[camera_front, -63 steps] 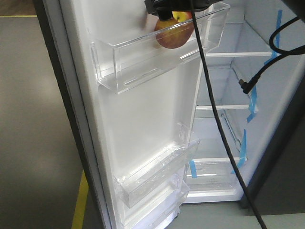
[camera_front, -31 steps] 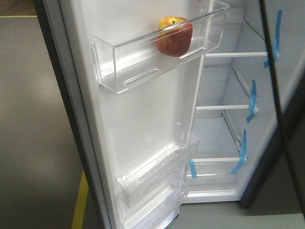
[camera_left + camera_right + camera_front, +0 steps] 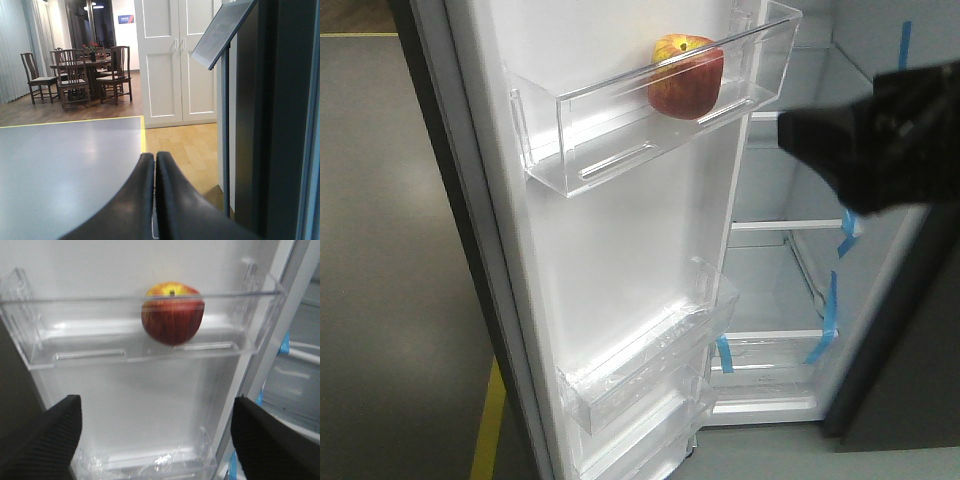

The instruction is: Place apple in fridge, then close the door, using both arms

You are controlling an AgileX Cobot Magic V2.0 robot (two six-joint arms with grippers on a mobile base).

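Note:
The apple [image 3: 686, 78], red with a yellow top, rests alone in the upper clear bin [image 3: 610, 140] on the white inner face of the open door [image 3: 620, 240]. The fridge [image 3: 790, 280] stands open behind it, with a white interior and glass shelves. My right gripper [image 3: 156, 399] is open and empty. It hangs in front of and below the apple [image 3: 172, 315], apart from the bin. A blurred black arm part [image 3: 880, 140] crosses the fridge opening at the right. My left gripper [image 3: 152, 156] is shut on nothing, beside a dark grey upright slab [image 3: 265, 130].
Lower clear door bins [image 3: 650, 360] jut out under the apple's bin. Blue tape strips [image 3: 850, 210] mark the fridge's right wall. A yellow floor line [image 3: 490, 420] runs by the door's foot. The left wrist view shows a dining table with chairs [image 3: 80, 70] and white double doors [image 3: 180, 60].
A second ago a gripper was over the apple at the bin's top. It let go and withdrew; the apple stays in the bin. A black arm part now shows at the right.

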